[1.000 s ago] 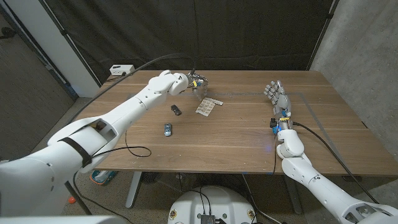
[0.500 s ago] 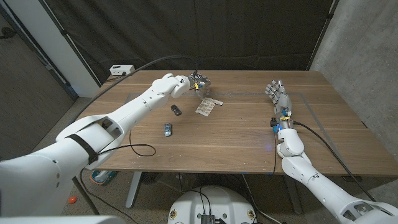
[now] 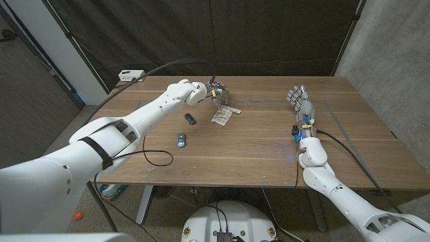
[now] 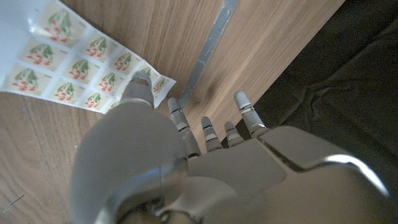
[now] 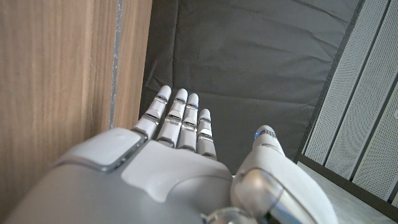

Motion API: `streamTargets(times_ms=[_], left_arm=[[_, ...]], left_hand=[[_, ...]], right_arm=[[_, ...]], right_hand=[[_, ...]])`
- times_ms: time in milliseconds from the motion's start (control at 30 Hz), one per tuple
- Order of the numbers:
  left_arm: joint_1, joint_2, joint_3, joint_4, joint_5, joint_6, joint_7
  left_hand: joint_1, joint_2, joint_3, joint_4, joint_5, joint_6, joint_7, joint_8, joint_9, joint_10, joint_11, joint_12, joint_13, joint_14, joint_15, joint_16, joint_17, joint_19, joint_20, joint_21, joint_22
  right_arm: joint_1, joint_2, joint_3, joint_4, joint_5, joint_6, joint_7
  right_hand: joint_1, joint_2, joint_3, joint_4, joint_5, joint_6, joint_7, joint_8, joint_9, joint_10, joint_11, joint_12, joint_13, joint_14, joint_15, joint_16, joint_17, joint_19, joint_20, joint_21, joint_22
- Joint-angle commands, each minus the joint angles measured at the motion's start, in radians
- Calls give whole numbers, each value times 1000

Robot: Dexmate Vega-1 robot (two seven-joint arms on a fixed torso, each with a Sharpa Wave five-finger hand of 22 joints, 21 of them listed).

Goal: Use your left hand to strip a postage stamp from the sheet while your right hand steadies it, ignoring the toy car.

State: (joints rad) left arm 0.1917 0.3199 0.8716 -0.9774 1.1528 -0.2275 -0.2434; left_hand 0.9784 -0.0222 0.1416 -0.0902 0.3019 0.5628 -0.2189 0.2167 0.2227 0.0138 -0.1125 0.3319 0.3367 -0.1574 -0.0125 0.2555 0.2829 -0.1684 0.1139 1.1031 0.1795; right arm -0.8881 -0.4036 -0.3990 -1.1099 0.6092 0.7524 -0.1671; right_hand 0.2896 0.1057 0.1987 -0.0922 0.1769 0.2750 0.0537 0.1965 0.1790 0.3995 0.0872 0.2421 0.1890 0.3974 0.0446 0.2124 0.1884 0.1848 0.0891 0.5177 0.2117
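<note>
Just beneath your left hand (image 3: pixel 216 91) lies the stamp sheet (image 3: pixel 224 115), on the side of the hand toward the robot, and that is the relation your next move turns on. Seen along the palm of that hand in the left wrist view, its fingers are spread and hold nothing, and its thumb tip (image 4: pixel 139 89) reaches the sheet's corner, over the last stamps of a row; whether it actually presses there, you cannot tell. The sheet runs lengthwise away from the thumb, so most of its stamps lie beyond the hand's reach as it stands.

Your right hand (image 3: pixel 299 101) is well apart from the sheet, across the bench (image 3: pixel 255 151), standing with fingers straight and close together, empty. It is the farther hand by a long way, so the steadying it owes has not begun; judge that it must cross toward the sheet before you peel.

Two toy cars sit to the left of the sheet, clear of both hands. Leave them there.
</note>
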Motion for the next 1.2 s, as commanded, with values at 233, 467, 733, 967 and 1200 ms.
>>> streamTargets(times_ms=[233, 467, 733, 967, 1200], left_arm=[[-23, -12, 41, 57, -16, -25, 6], [-10, 0, 41, 54, -19, -27, 32], [10, 22, 31, 37, -24, -32, 64], [60, 48, -16, -15, -48, -6, 165], [140, 34, -117, -39, -156, 44, 328]], left_hand=[[24, 55, 13, 5, 13, 68, -1, 25, 5, 29, -5, 3, 8, 6, -5, 11, -6, -160, -2, -7, 7], [39, 98, 15, 9, -3, 264, 36, 82, -9, 106, -20, 22, 11, 43, -31, 32, -19, -133, -14, -15, 7], [67, 104, 13, -7, -34, 472, 60, 139, -23, 194, -42, 34, 3, 92, -60, 55, -34, -86, -37, -13, 8], [96, 123, 22, -18, -54, 539, 112, 164, -19, 242, -50, 42, 1, 150, -69, 80, -37, -48, -51, -1, 12], [107, 133, 25, -20, -67, 536, 127, 176, 2, 288, -60, 65, 5, 194, -84, 91, -35, -7, -72, 14, 12]], right_arm=[[15, 20, 14, 31, -13, 16, 3], [15, 19, 16, 29, -28, 18, -10], [15, 21, 16, 29, -33, 19, -15], [18, 24, 15, 29, -31, 18, -12], [9, 20, 16, 11, -33, 11, -23]], right_hand=[[-10, 1, 3, 5, 1, 2, 2, -2, 6, 8, 6, -6, 3, 7, -1, -5, 4, -4, -4, 0, 3], [-11, 1, 3, 6, 1, 3, 2, -2, 6, 8, 6, -7, 3, 8, -1, -6, 4, -4, -6, -1, 3], [-13, 2, 3, 7, 1, 3, 2, -2, 6, 8, 5, -8, 3, 9, -1, -7, 4, -7, -9, -1, 3], [-13, 2, 4, 7, 1, 3, 2, -2, 6, 9, 9, -8, 3, 9, -1, -8, 4, -12, -11, -3, 3], [-10, 3, 6, 5, 2, 3, -1, -2, 6, 9, 4, -9, 3, 9, -1, -9, 3, -16, -11, -4, 3]])
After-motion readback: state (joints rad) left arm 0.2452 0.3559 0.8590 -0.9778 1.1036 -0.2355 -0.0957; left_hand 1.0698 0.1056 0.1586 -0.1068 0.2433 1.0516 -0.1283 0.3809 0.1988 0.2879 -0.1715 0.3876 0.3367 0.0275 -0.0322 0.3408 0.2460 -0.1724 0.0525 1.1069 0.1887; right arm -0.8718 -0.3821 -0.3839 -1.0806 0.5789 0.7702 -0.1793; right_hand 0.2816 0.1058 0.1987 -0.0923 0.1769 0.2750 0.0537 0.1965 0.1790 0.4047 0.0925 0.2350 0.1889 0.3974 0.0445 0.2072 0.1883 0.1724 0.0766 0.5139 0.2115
